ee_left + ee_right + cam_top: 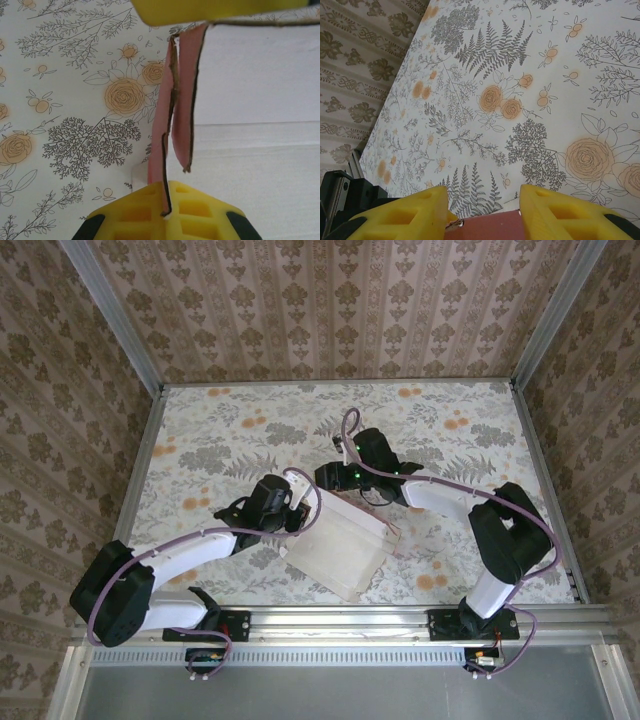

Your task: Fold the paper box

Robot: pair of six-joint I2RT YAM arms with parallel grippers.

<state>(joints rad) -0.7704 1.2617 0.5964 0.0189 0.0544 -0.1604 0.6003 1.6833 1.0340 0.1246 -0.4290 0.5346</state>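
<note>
**A:** From above, where is the thin card paper box (340, 545), pink outside and off-white inside, lying?

**B:** It is lying pale side up on the floral-printed table (450, 420), near the front edge, between both arms. The left gripper (295, 515) is meeting its left edge, the right gripper (340, 480) its far edge.

**A:** And the left wrist view?

**B:** Its yellow fingers (200, 215) are pressing together on a pink flap (182, 100) standing on edge.

**A:** The right wrist view?

**B:** The yellow fingers (560, 210) are standing apart, with a pink card edge (485, 227) showing between them.
</note>
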